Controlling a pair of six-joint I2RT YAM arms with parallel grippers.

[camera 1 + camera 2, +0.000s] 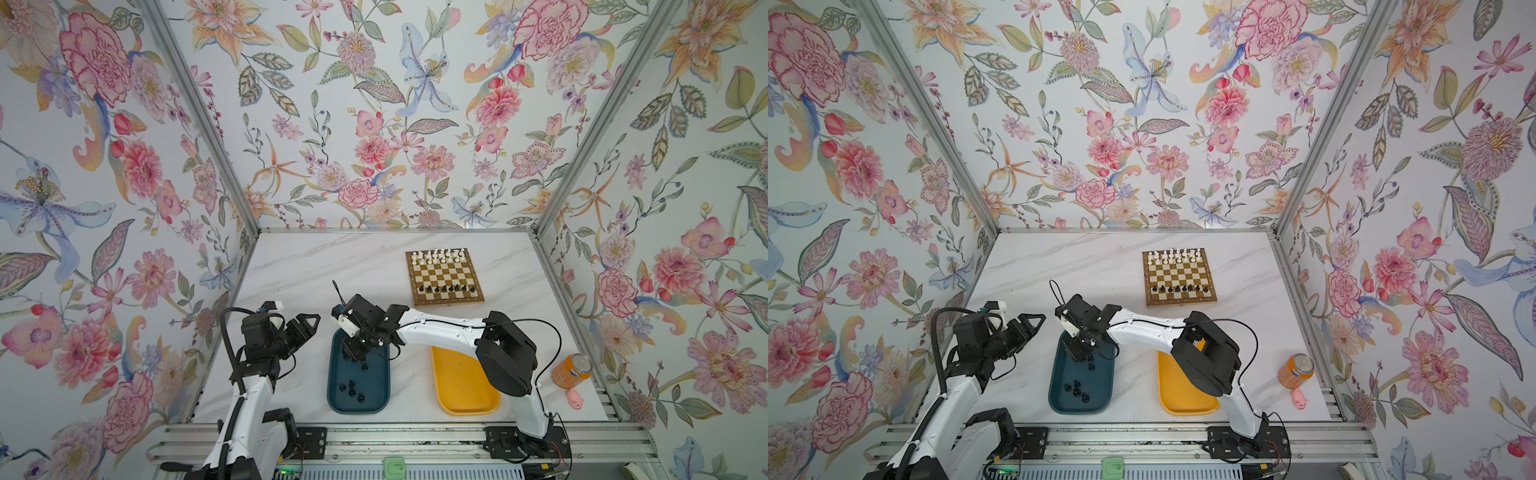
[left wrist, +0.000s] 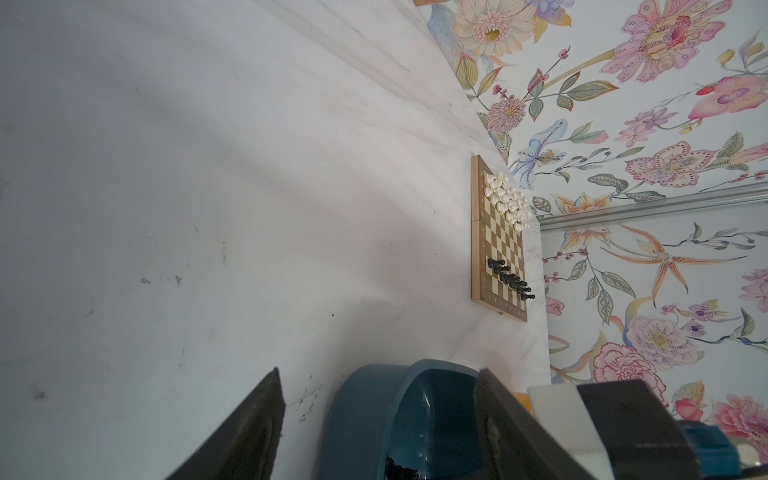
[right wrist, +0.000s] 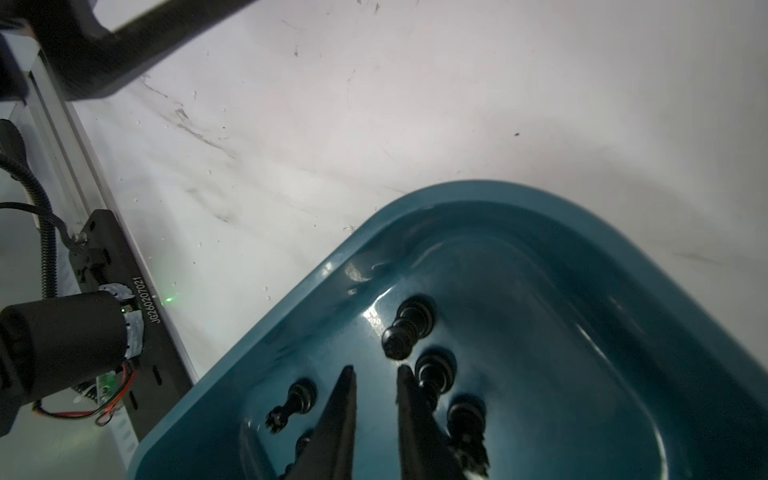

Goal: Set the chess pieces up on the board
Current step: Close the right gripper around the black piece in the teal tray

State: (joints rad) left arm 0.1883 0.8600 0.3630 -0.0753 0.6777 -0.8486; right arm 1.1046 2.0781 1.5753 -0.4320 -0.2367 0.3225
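Observation:
The board (image 1: 444,277) lies at the back right of the table, also seen in the left wrist view (image 2: 498,245). White chess pieces (image 1: 438,255) fill its two far rows, and a row of black pieces (image 1: 446,287) stands near its front. Several loose black pieces (image 1: 351,388) lie in the teal tray (image 1: 374,374). My right gripper (image 3: 375,370) reaches down into the tray's far end. Its fingers stand a narrow gap apart with only tray floor between them, and black pieces (image 3: 434,374) lie just beside the tips. My left gripper (image 1: 311,328) hangs wide open left of the tray, holding nothing.
An empty yellow tray (image 1: 461,386) lies to the right of the teal one, partly under the right arm. An orange can (image 1: 572,370) and a small pink toy (image 1: 575,400) stand at the front right. Flowered walls close in the table on three sides.

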